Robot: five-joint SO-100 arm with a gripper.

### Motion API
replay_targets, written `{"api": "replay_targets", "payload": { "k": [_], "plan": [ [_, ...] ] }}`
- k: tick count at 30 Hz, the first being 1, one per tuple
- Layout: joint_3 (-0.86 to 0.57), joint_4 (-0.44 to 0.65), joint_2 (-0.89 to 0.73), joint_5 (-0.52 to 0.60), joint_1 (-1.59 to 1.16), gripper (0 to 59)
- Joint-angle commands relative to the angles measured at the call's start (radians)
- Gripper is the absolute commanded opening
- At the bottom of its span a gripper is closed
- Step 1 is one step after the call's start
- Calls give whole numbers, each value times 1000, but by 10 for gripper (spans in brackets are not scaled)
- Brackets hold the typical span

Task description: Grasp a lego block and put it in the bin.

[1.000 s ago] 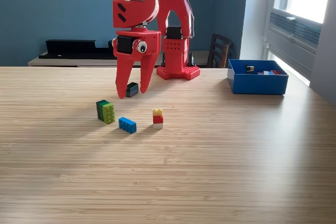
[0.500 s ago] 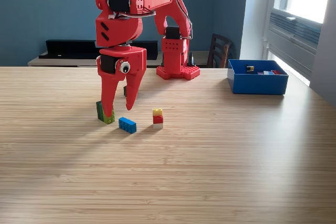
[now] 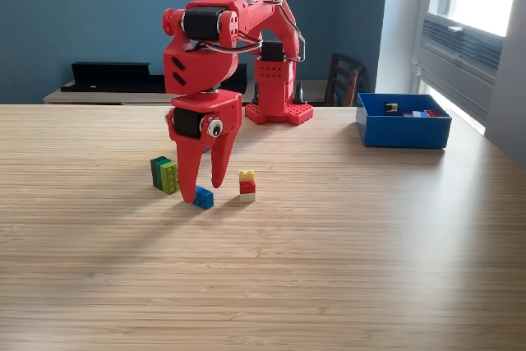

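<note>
My red gripper (image 3: 203, 192) points straight down at the table, open, its two fingers spread. A small blue lego block (image 3: 205, 197) lies at the fingertips, partly hidden behind one finger (image 3: 188, 191); I cannot tell whether either finger touches it. To the exterior view's left stands a green and lime block (image 3: 165, 175). On the other side of the gripper stands a small yellow, red and white stack (image 3: 246, 186). The blue bin (image 3: 403, 132) rests far to the right at the table's back, with a few blocks inside.
The arm's red base (image 3: 279, 111) is fixed at the table's far edge. A dark chair (image 3: 343, 80) stands behind the table. A window and radiator fill the right side. Bare wooden tabletop stretches across the foreground.
The gripper moved only a little across the table and came down to the blue block. The small black block is now hidden behind the gripper.
</note>
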Motion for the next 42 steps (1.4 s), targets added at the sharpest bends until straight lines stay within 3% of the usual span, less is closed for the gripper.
{"api": "replay_targets", "payload": {
  "k": [1, 8, 13, 32, 38, 42],
  "plan": [
    [-87, 32, -5, 17, -2, 206],
    [-143, 63, -44, 21, 3, 167],
    [-146, 63, -48, 28, 3, 0],
    [-67, 66, -32, 38, 3, 0],
    [-261, 204, -5, 2, 3, 0],
    [-232, 212, 137, -31, -9, 0]
  ]
}}
